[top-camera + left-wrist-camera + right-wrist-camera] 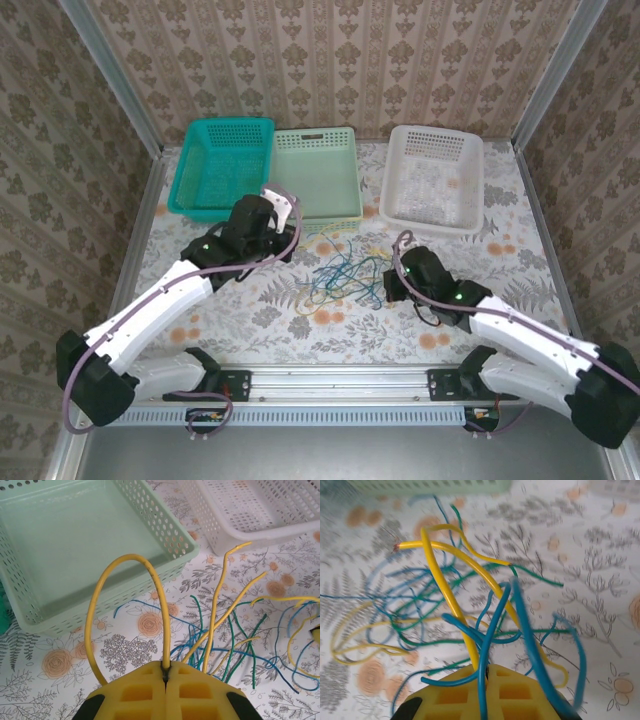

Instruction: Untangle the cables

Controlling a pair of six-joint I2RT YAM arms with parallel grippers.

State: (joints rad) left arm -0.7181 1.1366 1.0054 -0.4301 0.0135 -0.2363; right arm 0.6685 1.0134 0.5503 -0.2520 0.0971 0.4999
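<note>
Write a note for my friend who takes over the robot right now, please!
Left gripper: shut on a yellow cable that loops up.
Right gripper: shut on a yellow strand; a blue cable lies across its pads.
Cables: one tangled heap on the table, in front of the green basket.
Done: nothing pulled free yet.
Left: separate every cable.

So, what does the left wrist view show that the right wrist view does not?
Left wrist: the left end effector shut on a looped yellow cable, and the insides of the pale green basket and white basket. Right wrist: the right end effector shut on a yellow cable, blue cables crossing it. Both: the cable tangle on the floral table.
</note>
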